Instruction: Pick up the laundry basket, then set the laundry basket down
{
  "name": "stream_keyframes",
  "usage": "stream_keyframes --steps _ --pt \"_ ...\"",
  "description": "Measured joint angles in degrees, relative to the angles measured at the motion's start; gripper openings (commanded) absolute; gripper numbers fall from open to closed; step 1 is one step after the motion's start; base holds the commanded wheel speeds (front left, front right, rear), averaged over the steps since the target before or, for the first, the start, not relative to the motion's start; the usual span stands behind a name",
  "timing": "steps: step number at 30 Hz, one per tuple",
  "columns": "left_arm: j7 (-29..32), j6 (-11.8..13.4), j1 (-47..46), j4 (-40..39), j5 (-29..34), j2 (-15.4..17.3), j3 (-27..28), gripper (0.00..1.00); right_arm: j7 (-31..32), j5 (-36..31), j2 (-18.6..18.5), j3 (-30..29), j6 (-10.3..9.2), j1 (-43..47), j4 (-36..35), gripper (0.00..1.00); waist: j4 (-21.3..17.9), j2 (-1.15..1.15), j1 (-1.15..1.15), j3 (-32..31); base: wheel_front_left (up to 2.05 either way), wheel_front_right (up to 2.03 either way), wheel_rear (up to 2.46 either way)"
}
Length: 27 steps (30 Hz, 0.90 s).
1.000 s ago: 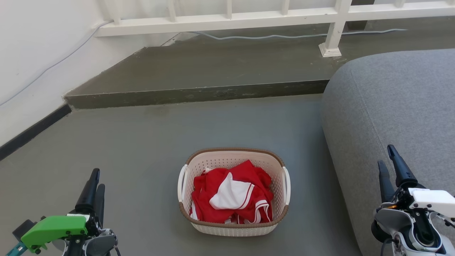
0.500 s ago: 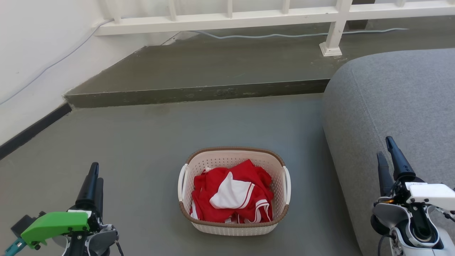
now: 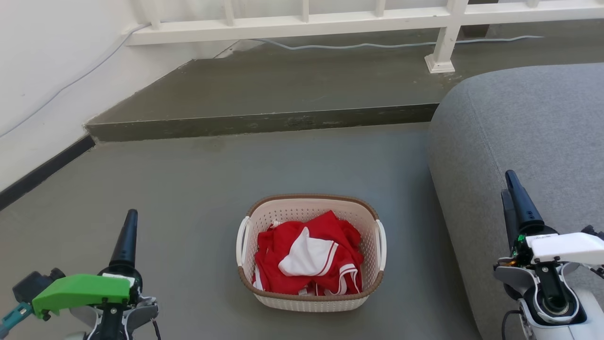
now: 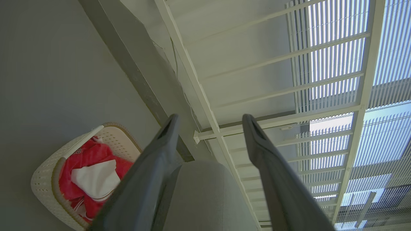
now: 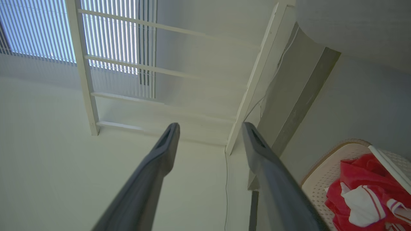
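Operator: Trouble first, please. In the head view, what can go wrong?

Observer: I see the laundry basket (image 3: pixel 311 304) on the grey floor (image 3: pixel 188 189), in the middle, between the two arms and well apart from both. The left gripper (image 3: pixel 131 215) is at the lower left. The right gripper (image 3: pixel 507 184) is at the lower right, just beside the grey sofa (image 3: pixel 519 118). I think the right arm can brush the sofa when it swings toward the basket. Also, the white handles (image 3: pixel 240 243) lie flat against the short sides. If a finger misses a handle and pushes the wall, the basket will probably slide on the floor.

Operator: And what is inside it?

Observer: One red garment with white stripes (image 3: pixel 306 257), crumpled. It covers the whole bottom, under the brown rim (image 3: pixel 311 197). How high it is heaped I cannot tell. If one side rises before the other, the basket tilts and the cloth can fall out. A finger can also catch the cloth together with a handle.

Operator: Now the left wrist view?

Observer: The two dark fingers (image 4: pixel 151 166) stand apart, with nothing between them. The basket is at the lower left of this view, beside one finger, with the red cloth in it.

Operator: And the right wrist view?

Observer: It is alike: the fingers are spread and hold nothing. One end of the basket, with the garment, is at the lower right corner. In the head view the left fingers overlap, so I judge the opening from the wrist views.
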Motion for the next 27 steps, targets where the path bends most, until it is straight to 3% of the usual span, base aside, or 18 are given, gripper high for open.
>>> stream_keyframes --steps 16,27 --pt "-3.3 0.0 -0.7 -0.7 14.9 2.0 -2.7 1.0 -3.9 -13.7 -3.7 6.0 0.01 -0.3 -0.4 1.0 0.2 0.0 0.0 0.1 0.0 0.0 0.0" --pt "-5.5 0.0 -0.9 -1.6 28.3 2.8 -4.0 1.0 -6.1 -26.0 -6.4 9.4 -0.52 -1.5 0.3 1.0 0.2 0.0 0.0 0.0 0.0 0.0 0.0"
